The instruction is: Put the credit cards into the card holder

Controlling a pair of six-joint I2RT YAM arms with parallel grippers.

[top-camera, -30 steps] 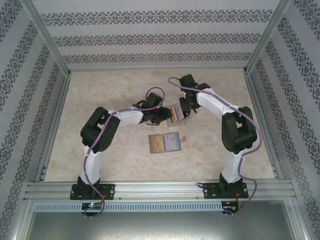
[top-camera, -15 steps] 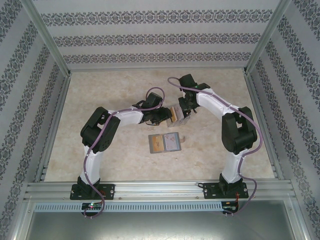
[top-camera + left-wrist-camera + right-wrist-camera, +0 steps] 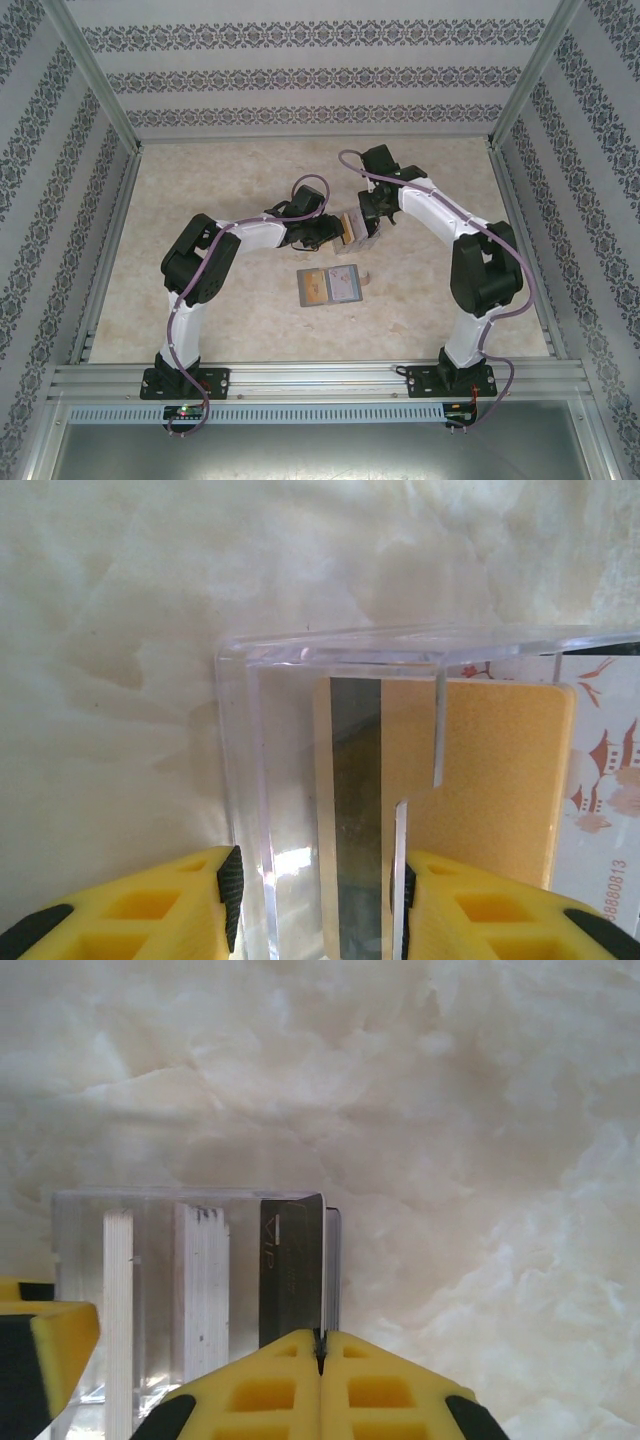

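Patterned wallpaper panels (image 3: 300, 80) enclosed a marble-look table (image 3: 200, 180), where two white-and-black arms bent inward, their wrists close together just above the centre of the overhead frame. Below them, near mid-frame, the card holder (image 3: 329, 287) lay open and flat. It showed a tan face on its left panel and a blue-grey one on its right, likely cards already seated, though the view was too small to be sure.

A clear plastic box (image 3: 352, 228) sat between the two wrists, apart from the holder. The left gripper (image 3: 315, 885) clamped the box's end between its yellow fingers, steadying it. Inside was a tan credit card (image 3: 500, 770) with a dark stripe, and at the right edge of that wrist view a white card (image 3: 600, 780) printed with red pagodas.

The right gripper (image 3: 320, 1355) had its fingers pressed together at the box's right wall, at the edge of a dark card (image 3: 288, 1270) marked VIP. Whether that card was truly pinched could not be told. Pale card edges (image 3: 200, 1280) filled the slots to its left.

The step in hand appeared to be drawing a card from the box. The next move would call for a straight lift clear of the wall, then a carry toward the lower centre of the overhead frame, to the open holder.
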